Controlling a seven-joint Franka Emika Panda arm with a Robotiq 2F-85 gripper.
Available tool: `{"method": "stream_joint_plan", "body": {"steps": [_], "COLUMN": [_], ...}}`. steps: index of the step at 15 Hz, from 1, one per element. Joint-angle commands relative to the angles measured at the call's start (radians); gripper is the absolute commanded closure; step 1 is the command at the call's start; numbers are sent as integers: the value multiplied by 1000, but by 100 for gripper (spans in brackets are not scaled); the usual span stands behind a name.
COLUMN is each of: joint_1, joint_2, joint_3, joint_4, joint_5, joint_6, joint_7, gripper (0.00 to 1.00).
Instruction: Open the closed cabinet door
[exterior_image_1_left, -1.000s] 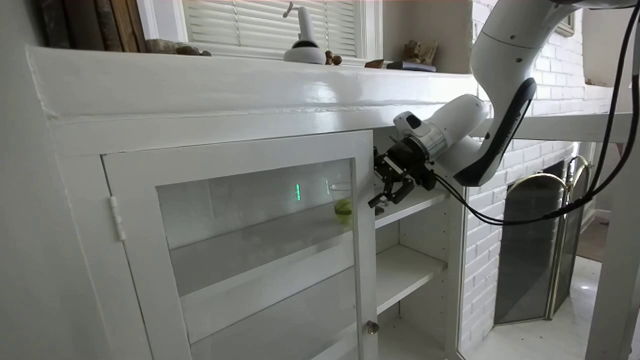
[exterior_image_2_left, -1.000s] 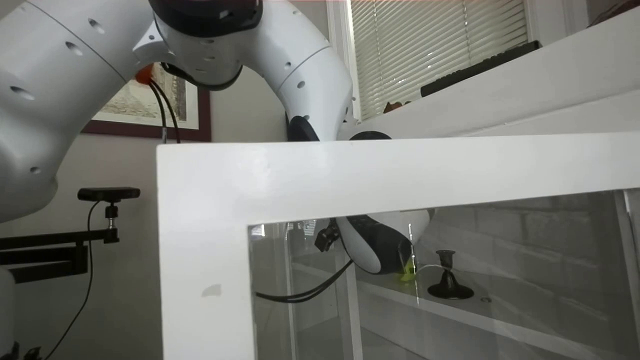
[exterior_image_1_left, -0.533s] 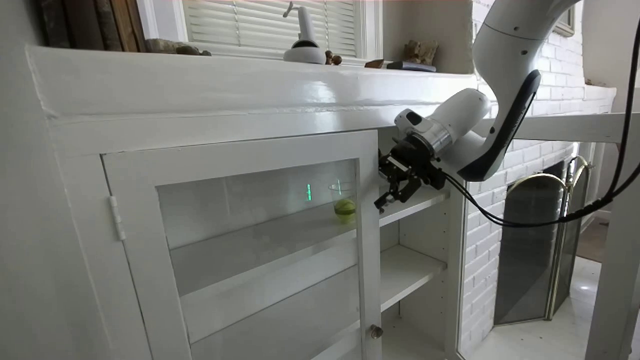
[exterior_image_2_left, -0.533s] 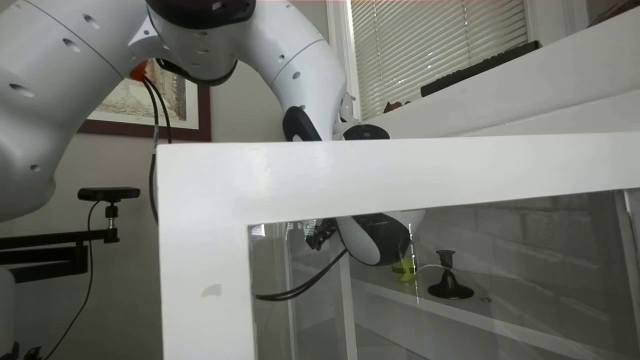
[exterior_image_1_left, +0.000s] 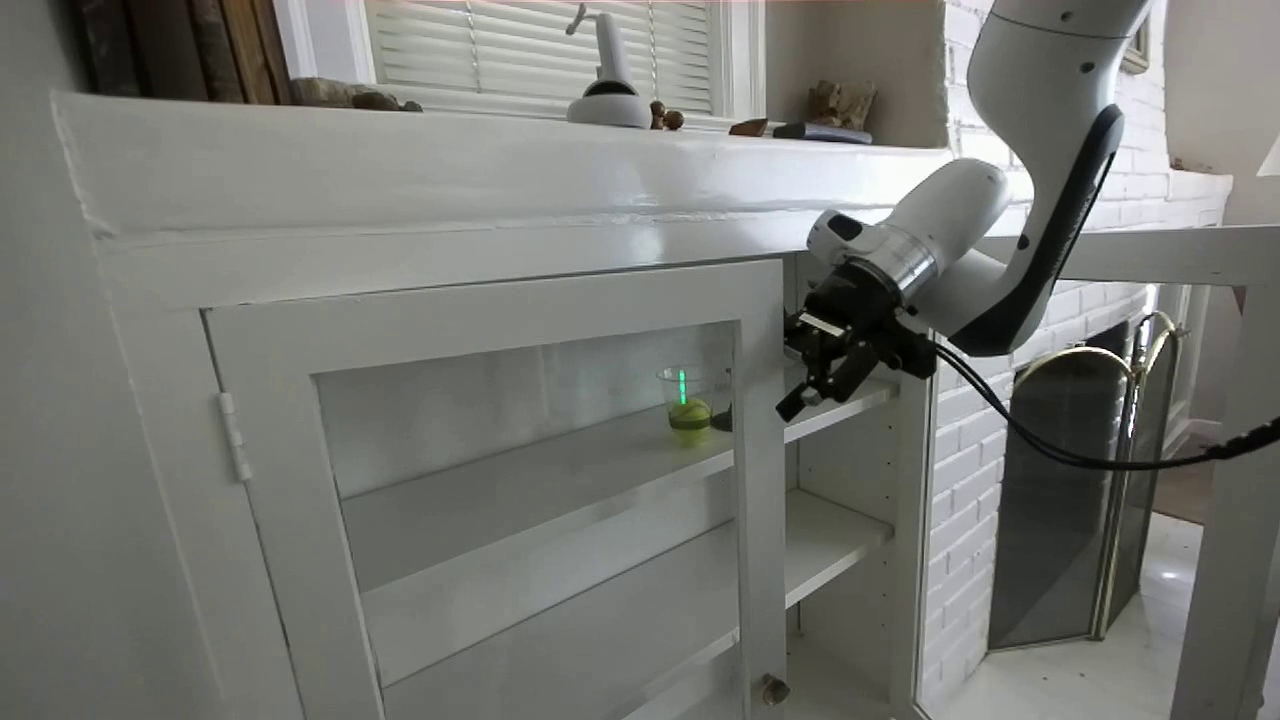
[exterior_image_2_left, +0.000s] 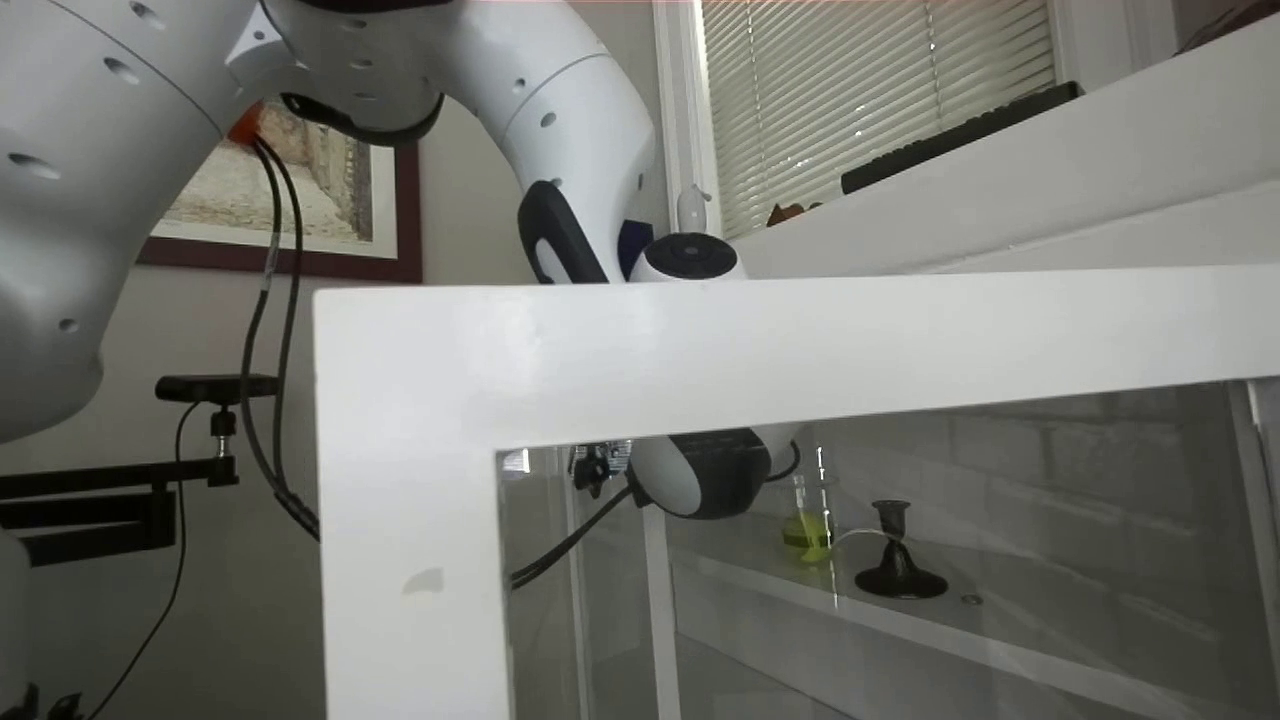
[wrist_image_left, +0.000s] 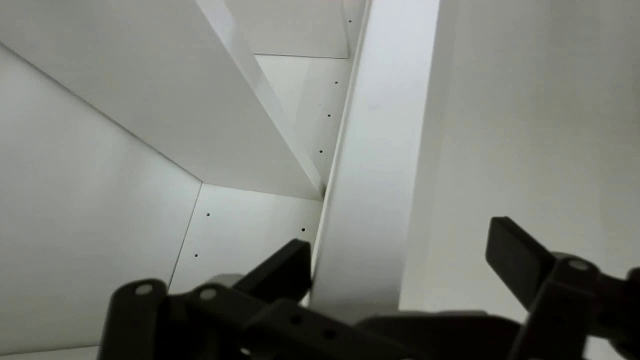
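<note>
The gripper (wrist_image_left: 400, 260) is spread wide in the wrist view, fingers (wrist_image_left: 517, 260) well apart at approx. 7 & 4 o'clock; a white strip (wrist_image_left: 377, 150) runs btwn them up toward 12 o'clock, can't tell what it belongs to. In an exterior view the cabinet door (exterior_image_1_left: 760, 490), white-framed w/ a clear pane (exterior_image_1_left: 480, 420), lies at approx. 8 o'clock from the gripper & looks partly open, hinge (exterior_image_1_left: 234, 437) on its 9 o'clock side, round knob (exterior_image_1_left: 774, 690) straight down at 6 o'clock from the gripper. The gripper is right beside the door's free edge, w/ part of it hidden behind; can't tell if they touch. The arm (exterior_image_1_left: 1050, 150) is at approx. 2 o'clock. Thru the pane: drinking glass (exterior_image_1_left: 690, 412) w/ smth yellow-green in it, on the upper shelf (exterior_image_1_left: 540, 485); dark candle holder (exterior_image_2_left: 900, 570) near it, approx. 4 o'clock from the glass in an exterior view, where a big white glazed frame (exterior_image_2_left: 780, 345) takes up the foreground. Fireplace screen (exterior_image_1_left: 1060, 500) well apart at 4 o'clock from the gripper; white gadget (exterior_image_1_left: 608, 110) on the worktop (exterior_image_1_left: 420, 170) at 11 o'clock.
</note>
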Motion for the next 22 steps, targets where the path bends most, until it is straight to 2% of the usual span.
{"method": "stream_joint_plan", "body": {"steps": [1, 3, 8, 13, 17, 18, 19, 22], "joint_1": [48, 12, -132, -235, -328, -154, -132, 107], "joint_2": [-116, -165, -266, -285, -287, -371, -384, -454], "joint_3": [54, 108, 318, 544, 670, 519, 499, 303], "joint_4": [-124, -185, -298, -292, -282, -365, -369, -406], "joint_5": [-53, -126, -371, -566, -723, -641, -643, -638], "joint_6": [4, 5, 3, 8, 9, 9, 8, 8], "joint_7": [164, 243, 482, 687, 784, 720, 722, 744], "gripper": [0, 0, 0, 0, 0, 0, 0, 0]}}
